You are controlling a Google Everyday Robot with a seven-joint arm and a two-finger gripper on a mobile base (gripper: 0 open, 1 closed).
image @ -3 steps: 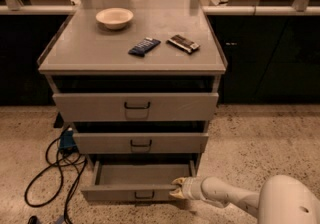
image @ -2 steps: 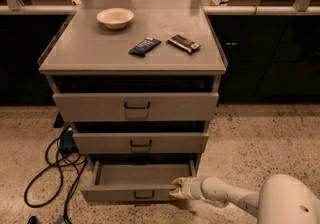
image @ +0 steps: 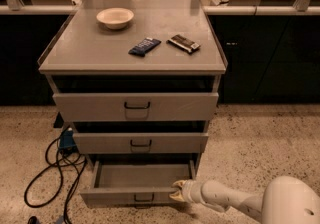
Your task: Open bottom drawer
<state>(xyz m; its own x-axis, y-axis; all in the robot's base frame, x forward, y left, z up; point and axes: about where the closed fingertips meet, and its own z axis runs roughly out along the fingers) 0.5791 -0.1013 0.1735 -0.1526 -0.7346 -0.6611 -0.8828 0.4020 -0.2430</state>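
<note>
— Hand (image: 176,191) placement first: where was it?
— Low, at the right end of the bottom drawer (image: 110,197), touching the top edge of its front panel, with the white arm reaching in from the lower right.
— Was it gripping that edge?
— I could not tell; it looked to be on the rim, but the grip itself did not show.
— And the drawer?
— Pulled partly out, lowest of three, under the middle drawer (image: 100,143) and top drawer (image: 90,107). Only its bare grey floor showed inside.
— Anything on the table (image: 90,58)?
— A pale bowl (image: 115,17) near the back left, its inside and part of its outer wall showing. A dark blue packet (image: 144,46) and a brown packet (image: 183,43) lay nearer the middle, apart.
</note>
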